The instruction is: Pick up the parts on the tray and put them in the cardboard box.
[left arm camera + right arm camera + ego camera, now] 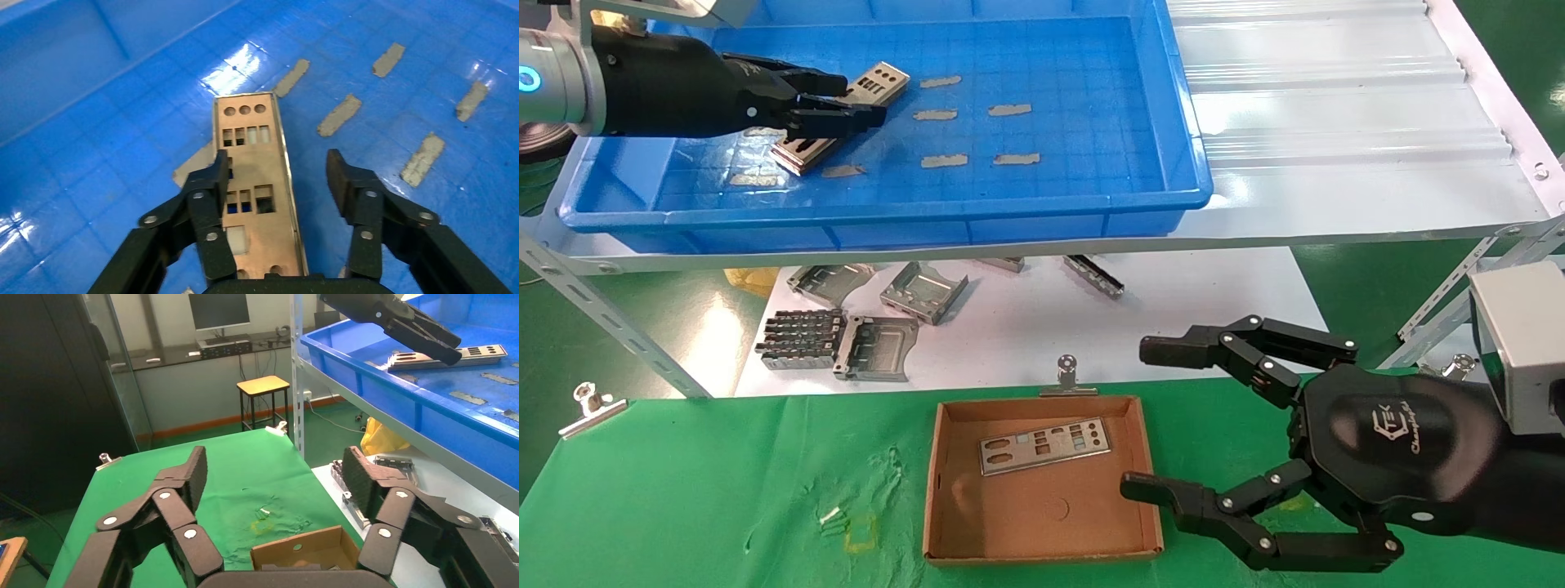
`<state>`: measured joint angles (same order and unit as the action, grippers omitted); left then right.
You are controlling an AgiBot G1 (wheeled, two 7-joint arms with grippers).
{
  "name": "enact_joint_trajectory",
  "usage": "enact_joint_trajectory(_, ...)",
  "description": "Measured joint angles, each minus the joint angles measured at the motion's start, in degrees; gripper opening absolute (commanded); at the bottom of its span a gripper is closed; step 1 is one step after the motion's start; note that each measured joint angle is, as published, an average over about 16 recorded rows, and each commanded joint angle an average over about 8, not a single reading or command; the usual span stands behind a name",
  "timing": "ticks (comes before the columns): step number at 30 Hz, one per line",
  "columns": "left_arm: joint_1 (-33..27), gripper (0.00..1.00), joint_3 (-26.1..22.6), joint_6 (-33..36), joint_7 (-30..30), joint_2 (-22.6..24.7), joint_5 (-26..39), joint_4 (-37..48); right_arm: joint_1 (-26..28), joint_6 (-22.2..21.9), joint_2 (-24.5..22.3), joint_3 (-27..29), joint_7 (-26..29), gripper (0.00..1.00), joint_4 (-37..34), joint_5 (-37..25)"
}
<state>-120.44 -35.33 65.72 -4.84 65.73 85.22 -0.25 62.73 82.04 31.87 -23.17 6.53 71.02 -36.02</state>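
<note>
Left wrist view: flat punched silver part [257, 184] on grid-floored blue tray [92, 153].

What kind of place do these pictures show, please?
Probably a factory or workshop test cell: a slotted-angle metal shelf carries a bright blue plastic tray, folded grey metal brackets lie below it, and an office monitor stands on a bench behind.

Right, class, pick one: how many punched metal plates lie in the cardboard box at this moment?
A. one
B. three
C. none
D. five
A: in the head view a single punched metal plate lies flat on the floor of the cardboard box, with no other beside it.
</note>
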Motion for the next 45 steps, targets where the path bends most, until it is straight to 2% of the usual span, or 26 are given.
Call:
enact_joint_trajectory(17,0.3,0.0,0.29,-1.69,0.74,0.0,-0.39,0.03,0.0,0.0,0.0,0.0,0.0,1.0,0.0,0.0)
enact_joint_trajectory(20,0.25,0.03,0.35,-1.44,0.9,-0.06,-0.48,-0.02,0.0,0.0,0.0,0.0,0.0,1.0,0.0,0.0)
enact_joint_trajectory(34,-0.67,0.0,1.11,-1.51,2.09,-0.69,-1.56,-0.48,0.0,0.0,0.0,0.0,0.0,1.0,0.0,0.0)
enact_joint_trajectory(45,-2.72,0.0,2.43,2.9,3.82,-2.18,-3.5,-1.44,0.0,0.0,0.0,0.0,0.0,1.0,0.0,0.0)
